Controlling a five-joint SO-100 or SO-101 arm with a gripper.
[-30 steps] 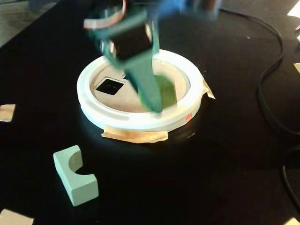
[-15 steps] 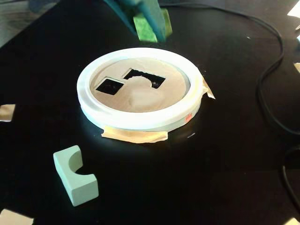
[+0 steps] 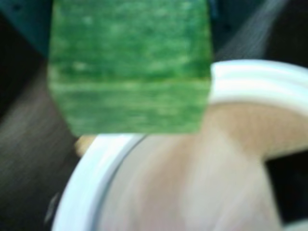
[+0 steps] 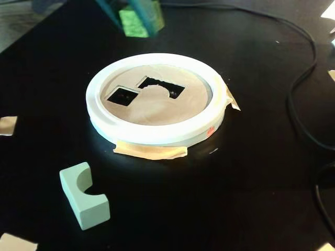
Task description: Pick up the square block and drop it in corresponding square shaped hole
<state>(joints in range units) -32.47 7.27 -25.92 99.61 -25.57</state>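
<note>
Fingers (image 4: 137,20) clamped on the square block (image 4: 133,23), aloft beyond the white ring (image 4: 157,133), square shaped hole (image 4: 123,95) empty.

I see a pale mint notched block (image 4: 84,195) lower left, black cable (image 4: 301,86) right, and what look like tape scraps (image 4: 7,125).

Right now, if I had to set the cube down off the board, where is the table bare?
In the fixed view, bare black table lies between the white ring and the cable, and in front of the ring right of the mint notched block. It is crowded by the tape scraps at left. The gripper holds the square block behind the ring.
</note>
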